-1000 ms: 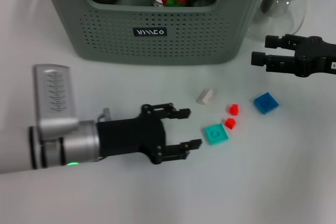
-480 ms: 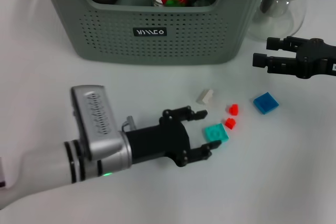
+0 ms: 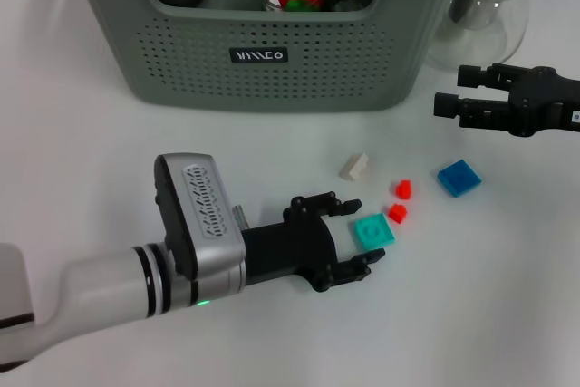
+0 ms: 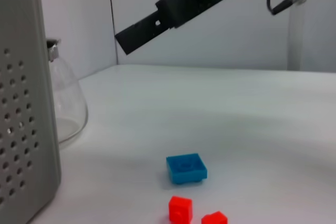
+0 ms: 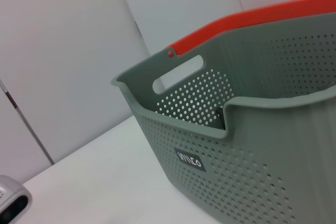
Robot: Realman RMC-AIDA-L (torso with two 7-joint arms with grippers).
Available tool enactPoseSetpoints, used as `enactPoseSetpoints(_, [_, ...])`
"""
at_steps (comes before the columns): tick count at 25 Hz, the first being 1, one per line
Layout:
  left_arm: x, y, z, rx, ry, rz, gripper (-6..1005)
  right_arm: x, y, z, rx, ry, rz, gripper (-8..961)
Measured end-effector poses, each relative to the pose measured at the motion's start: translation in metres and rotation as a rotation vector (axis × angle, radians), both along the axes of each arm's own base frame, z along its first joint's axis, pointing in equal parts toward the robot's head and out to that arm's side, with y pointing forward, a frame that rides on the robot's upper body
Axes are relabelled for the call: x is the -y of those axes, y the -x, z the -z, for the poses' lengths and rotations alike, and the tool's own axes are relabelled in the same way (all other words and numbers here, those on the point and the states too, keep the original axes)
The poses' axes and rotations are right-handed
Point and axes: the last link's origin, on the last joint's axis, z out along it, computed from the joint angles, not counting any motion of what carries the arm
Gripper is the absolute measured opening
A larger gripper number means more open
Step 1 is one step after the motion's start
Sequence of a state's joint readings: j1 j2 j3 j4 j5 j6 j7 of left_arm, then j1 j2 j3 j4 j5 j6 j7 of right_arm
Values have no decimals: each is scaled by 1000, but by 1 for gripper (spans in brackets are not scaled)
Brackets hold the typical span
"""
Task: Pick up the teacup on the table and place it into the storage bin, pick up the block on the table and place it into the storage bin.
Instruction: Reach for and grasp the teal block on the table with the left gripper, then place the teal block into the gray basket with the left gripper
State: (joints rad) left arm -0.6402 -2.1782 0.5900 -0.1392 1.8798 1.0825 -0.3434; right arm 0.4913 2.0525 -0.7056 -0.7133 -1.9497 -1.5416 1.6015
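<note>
Fingers spread, our left gripper (image 3: 355,235) lay low, straddling the teal block (image 3: 372,230); right gripper (image 3: 462,88) hovered open.

1. The left hand (image 3: 355,235) lies low on the white worktop (image 3: 507,314), its fingers spread either side of the teal block (image 3: 372,230).
2. Just beside the teal block sit two small red blocks (image 3: 400,201); a white block (image 3: 354,166) and a blue block (image 3: 459,178) lie near.
3. The right hand (image 3: 446,91) hovers beyond the blue block, fingers apart.
4. The storage bin (image 3: 263,52) stands behind.

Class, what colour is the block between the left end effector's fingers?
Teal block, best shown in the head view.
</note>
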Motion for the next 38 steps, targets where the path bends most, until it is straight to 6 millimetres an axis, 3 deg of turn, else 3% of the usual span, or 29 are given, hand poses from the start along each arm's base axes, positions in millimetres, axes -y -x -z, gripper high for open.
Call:
enactPoseSetpoints(12, [-3, -2, 4, -23, -11, -10, 649, 0, -1, -1, -1, -4, 5, 856])
enactPoseSetpoints(15, [-4, -3, 5, -28, -8, -6, 438, 0, -1, -1, -2, -5, 6, 856])
enactPoseSetpoints(20, [2, -6, -7, 75, 4, 8, 412, -1, -1, -2, 1, -7, 4, 856])
enactPoseSetpoints(22, [3, -3, -23, 144, 19, 3, 412, -1, -2, -3, 2, -8, 4, 856])
enactPoseSetpoints(25, [-1, 9, -65, 263, 59, -39, 412, -1, -2, -3, 2, -8, 4, 856])
enactPoseSetpoints(30, [-5, 14, -154, 383, 41, 0, 413, -1, -1, -2, 4, -5, -1, 856])
enactPoseSetpoints(32, [-12, 4, -184, 410, 37, 38, 413, -1, 0, -2, 4, -5, -5, 856])
enactPoseSetpoints(35, [-39, -27, -219, 434, 38, 61, 414, -2, 1, -2, 4, -4, -10, 857])
enactPoseSetpoints(38, [-87, -72, -242, 409, 24, -12, 414, -3, 3, 0, 4, -3, -15, 857])
